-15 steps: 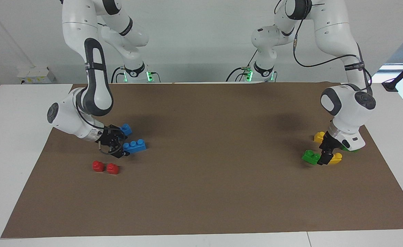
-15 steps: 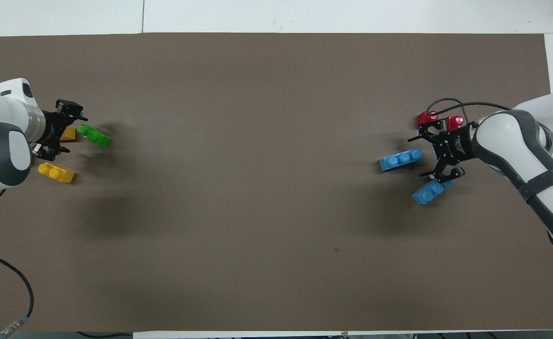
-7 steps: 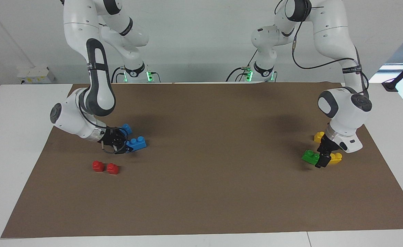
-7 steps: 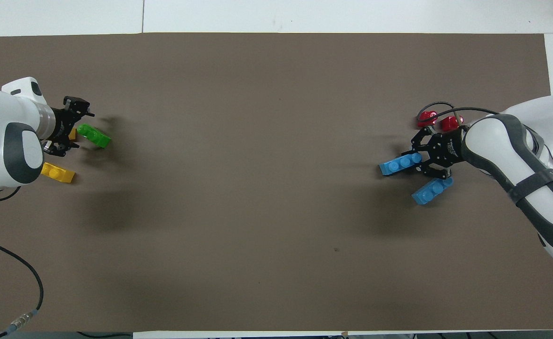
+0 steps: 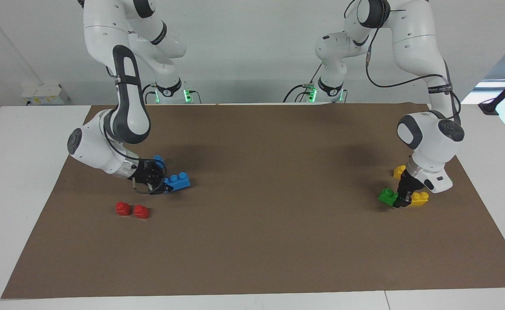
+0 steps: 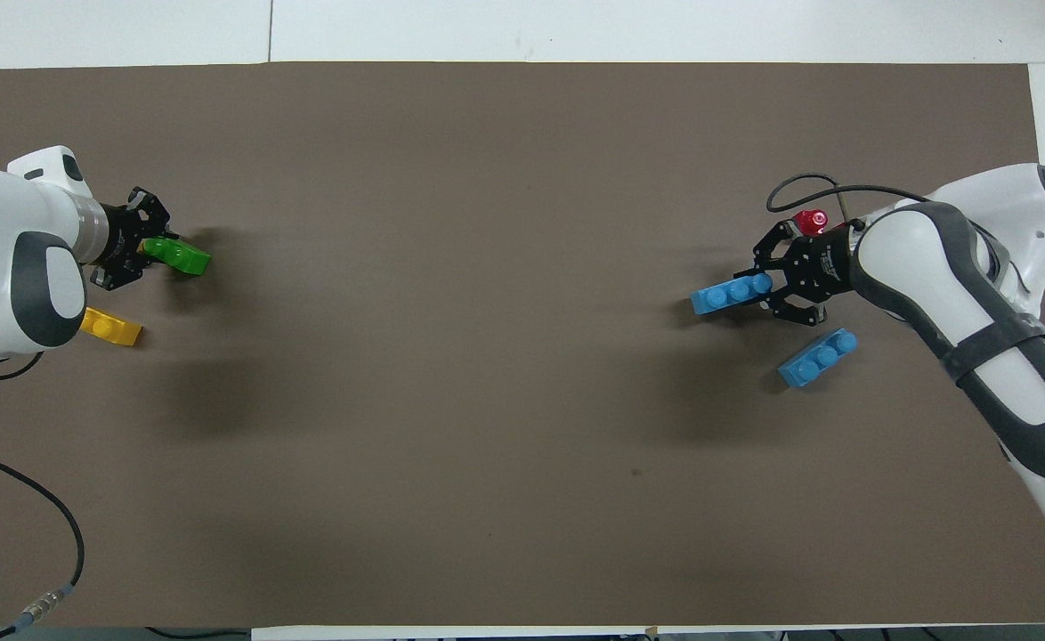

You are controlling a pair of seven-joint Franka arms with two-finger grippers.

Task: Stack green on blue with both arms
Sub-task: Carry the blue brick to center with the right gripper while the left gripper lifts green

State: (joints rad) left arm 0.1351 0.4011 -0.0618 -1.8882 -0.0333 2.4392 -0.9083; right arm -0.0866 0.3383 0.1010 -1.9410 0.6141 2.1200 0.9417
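Observation:
The bright-green two-stud brick (image 5: 387, 196) (image 6: 181, 256) lies on the brown mat at the left arm's end. My left gripper (image 5: 402, 199) (image 6: 141, 253) is down at the mat, at the brick's end toward the mat's edge. The sky-blue three-stud brick (image 5: 179, 181) (image 6: 730, 293) is at the right arm's end. My right gripper (image 5: 161, 185) (image 6: 776, 287) is shut on its end, low over the mat. A second, identical blue brick (image 5: 159, 162) (image 6: 817, 357) lies on the mat nearer to the robots.
Two red bricks (image 5: 123, 209) (image 5: 141, 211) lie farther from the robots than the held blue brick; one red brick (image 6: 812, 219) shows from above. Yellow bricks (image 5: 400, 171) (image 5: 420, 197) (image 6: 111, 328) lie beside the left gripper. The brown mat (image 5: 278, 224) covers the table.
My right gripper came onto the blue brick's end and carried it toward the table's middle. My left gripper slid in against the green brick, which has not moved.

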